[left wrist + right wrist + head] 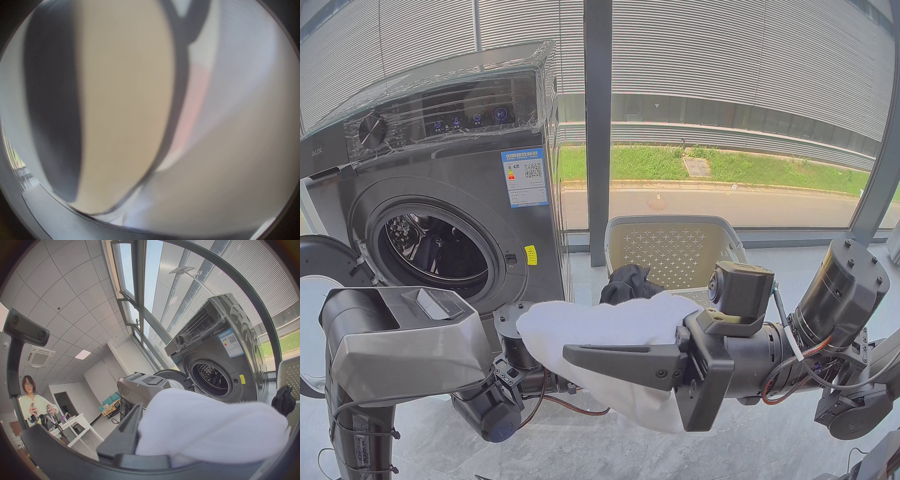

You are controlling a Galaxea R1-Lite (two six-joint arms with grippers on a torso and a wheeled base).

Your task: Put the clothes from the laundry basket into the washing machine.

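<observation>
Washing machine (456, 169): grey brushed-metal front loader, clear plastic film wrinkled over its top and control panel, round door (315, 275) swung wide to the left, perforated steel drum (434, 250) exposed. Laundry basket (675, 247): rigid beige plastic, star-shaped cut-outs, rounded grey rim; stands on the floor (581, 450) by the window, just right of the machine. Black garment (628, 281), soft and crumpled, hangs over the basket's near rim. White cloth (600, 322), thick and fuzzy like terry, bunched into a rounded lump, is in the air in front of the basket, between it and the machine's lower right corner. Right gripper (575, 342) pinches this cloth: one flat, black, tapered finger (625, 362) lies against the fabric's near face, the other is covered, with folds spilling above and below. Left gripper sits behind the cloth, covered; spread or closed cannot be told. Floor is glossy grey stone tile.
</observation>
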